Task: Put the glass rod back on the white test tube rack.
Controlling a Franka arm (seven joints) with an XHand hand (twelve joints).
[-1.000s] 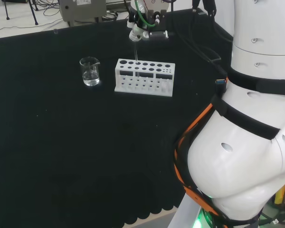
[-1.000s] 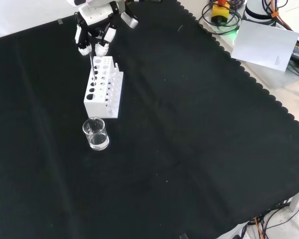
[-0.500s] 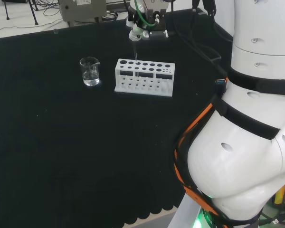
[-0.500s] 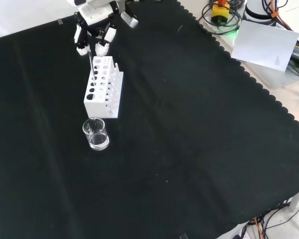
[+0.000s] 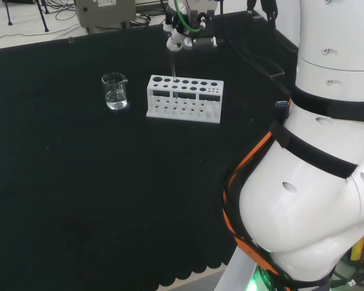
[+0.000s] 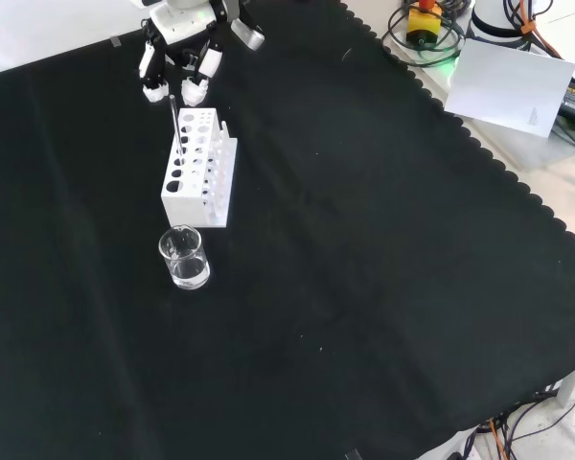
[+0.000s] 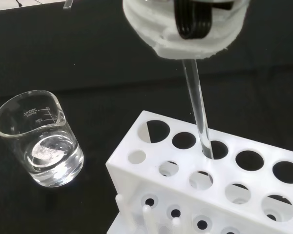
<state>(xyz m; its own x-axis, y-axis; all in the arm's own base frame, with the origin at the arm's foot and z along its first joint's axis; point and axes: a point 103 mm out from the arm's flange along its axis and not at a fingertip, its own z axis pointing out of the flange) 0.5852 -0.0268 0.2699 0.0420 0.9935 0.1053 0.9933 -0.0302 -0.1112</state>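
The glass rod (image 6: 175, 120) stands almost upright in a hole of the white test tube rack (image 6: 194, 201), in the row farthest from the front camera. The hand (image 6: 187, 24) hovers just above it, with fingers (image 6: 194, 91) spread to either side of the rod's top and a gap showing between them and the glass. In the head view the rod (image 5: 173, 68) rises from the rack (image 5: 185, 108) toward the hand (image 5: 185, 33). In the wrist view the rod (image 7: 198, 107) drops from the blurred hand (image 7: 185, 29) into a hole of the rack (image 7: 118, 170).
A small glass beaker (image 6: 183, 259) holding a little clear liquid stands close to the rack's near end in the front view; it is also seen in the head view (image 5: 114, 91) and in the wrist view (image 7: 39, 139). The arm's white links (image 5: 315, 151) fill the head view's right.
The hand has opened slightly and its fingers have drawn away from the rod's top. The rod stays standing in the rack.
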